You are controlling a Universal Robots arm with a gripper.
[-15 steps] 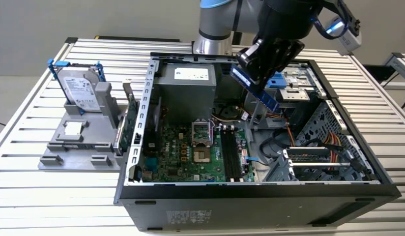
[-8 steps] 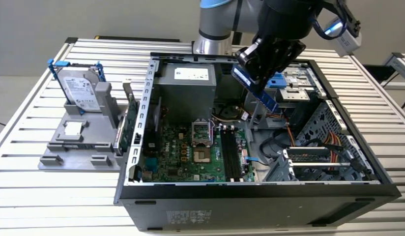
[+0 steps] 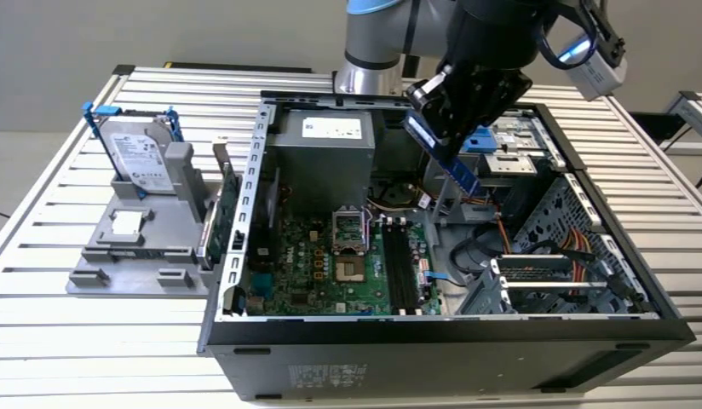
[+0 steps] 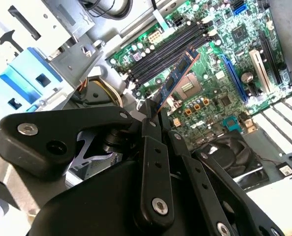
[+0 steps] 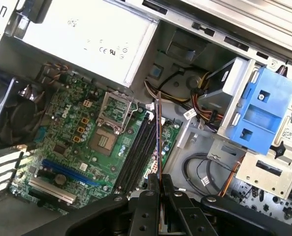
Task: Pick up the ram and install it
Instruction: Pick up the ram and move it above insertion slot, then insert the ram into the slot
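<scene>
While clamped in gripper (image 4: 153,110), ram (image 4: 178,76) over motherboard (image 4: 224,93)

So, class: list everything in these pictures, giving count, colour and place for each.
Ram: one, dark blue, held above the open case.
Computer case: one, black, on the table.
Motherboard: one, green, inside the case.
Memory slots: a few, black, on the motherboard.
Hard drive: one, silver, blue bracket, standing in a grey holder at the exterior view's left.
Table: one, silver slats.
Gripper: one, black, shut on the ram.
</scene>
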